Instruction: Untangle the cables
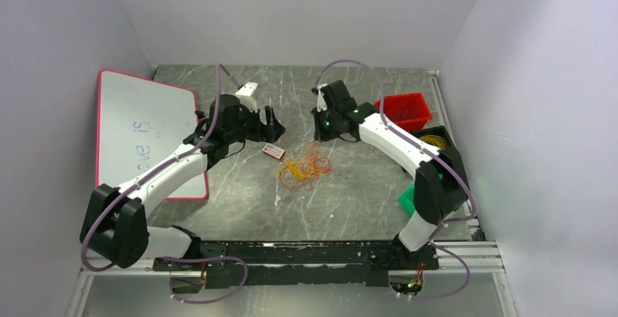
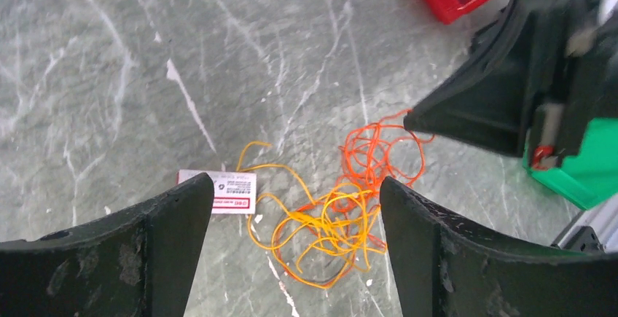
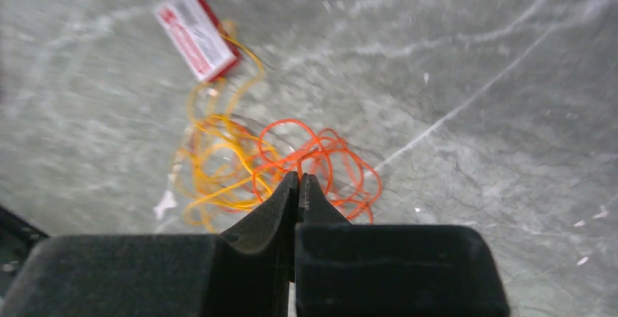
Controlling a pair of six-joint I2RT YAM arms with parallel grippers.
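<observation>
Right wrist view: the cables (image 3: 255, 175), thread-thin yellow and orange wires, are lying in one loose tangle of overlapping loops on the grey marbled table (image 3: 474, 55). The yellow strands are reaching toward a small white-and-red box (image 3: 195, 31), and the orange loops are sitting at the right gripper (image 3: 297, 178), whose fingers are pressing together. Those fingers are hiding the nearest orange loops, so whether a strand is being pinched cannot be told; the left gripper (image 2: 295, 186) is standing spread wide, one finger covering the box's edge.
</observation>
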